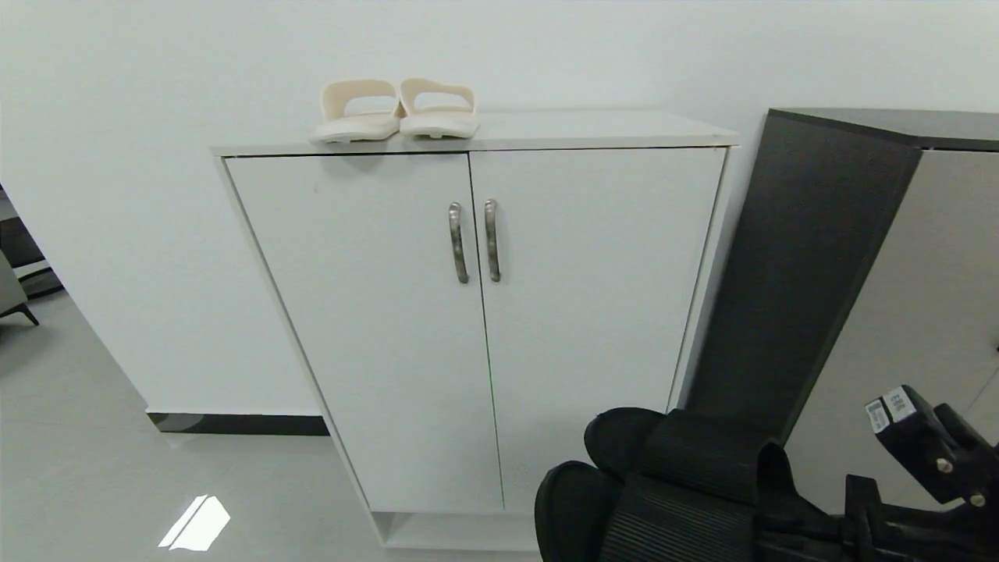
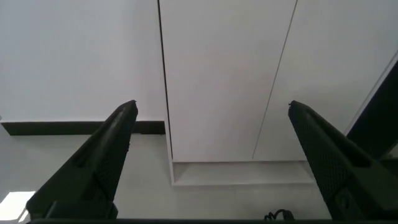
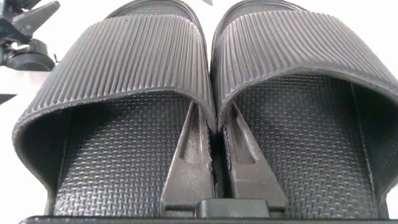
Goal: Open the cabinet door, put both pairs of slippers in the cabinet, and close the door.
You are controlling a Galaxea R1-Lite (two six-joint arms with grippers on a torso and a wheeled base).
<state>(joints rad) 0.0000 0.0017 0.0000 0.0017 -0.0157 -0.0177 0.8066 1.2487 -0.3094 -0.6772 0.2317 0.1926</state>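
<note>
So the tall white two-door cabinet (image 1: 375,328) is fully shut, with its brushed-metal bar handles (image 1: 458,242) side by side at the middle seam. The cream open-toe rubber slippers (image 1: 396,111) sit on top of the cabinet, toward its left end. The black ribbed rubber slippers (image 1: 663,484) hang low in front of the right door. The right end effector (image 3: 213,112) is clenched on their touching inner edges (both pinched like one bundle). The left end effector (image 2: 212,104) is released, fingers spread wide, facing the cabinet's base. My read: this is the door-opening step and nothing's stowed yet. Next move probably needs the free left one up at a handle, pulling without bumping the black pair.
</note>
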